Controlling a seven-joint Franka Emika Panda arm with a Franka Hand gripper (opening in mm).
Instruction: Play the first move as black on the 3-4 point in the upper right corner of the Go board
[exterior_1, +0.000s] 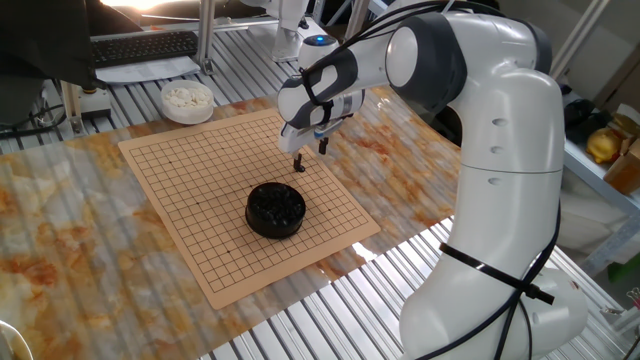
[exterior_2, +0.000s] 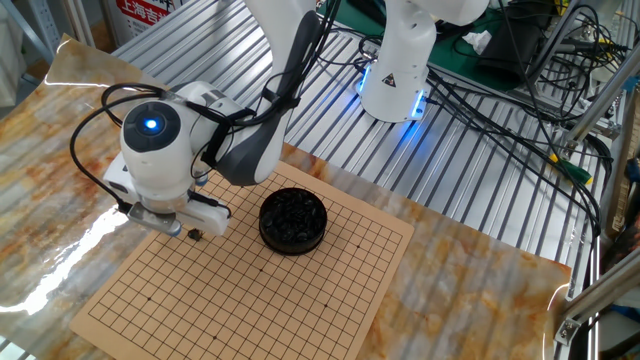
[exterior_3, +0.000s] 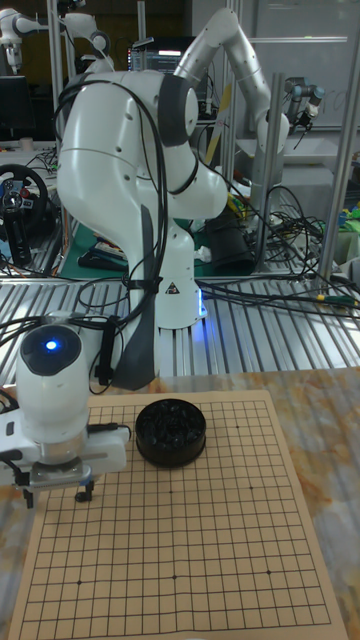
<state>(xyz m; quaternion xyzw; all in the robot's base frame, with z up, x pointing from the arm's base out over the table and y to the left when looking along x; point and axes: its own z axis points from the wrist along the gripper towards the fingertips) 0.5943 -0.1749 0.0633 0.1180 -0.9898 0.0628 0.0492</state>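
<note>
The tan Go board (exterior_1: 190, 190) lies on the table, and a squat black bowl (exterior_1: 275, 210) of black stones stands on it. My gripper (exterior_1: 310, 156) hangs low over the board near its far right edge, beyond the bowl. Its two dark fingers stand apart, so it looks open. A tiny dark blob (exterior_1: 298, 167) sits at the tip of the nearer finger; I cannot tell whether it is the black stone. In the tall fixed view the gripper (exterior_3: 57, 495) is left of the bowl (exterior_3: 171, 432). The 3-4 point is unmarked and I cannot pick it out.
A white bowl of white stones (exterior_1: 187, 99) stands off the board at the back left. The arm's big white body (exterior_1: 500, 200) rises at the right. Ribbed metal table (exterior_2: 480, 170) and cables (exterior_2: 560, 90) surround the marbled mat (exterior_1: 60, 230).
</note>
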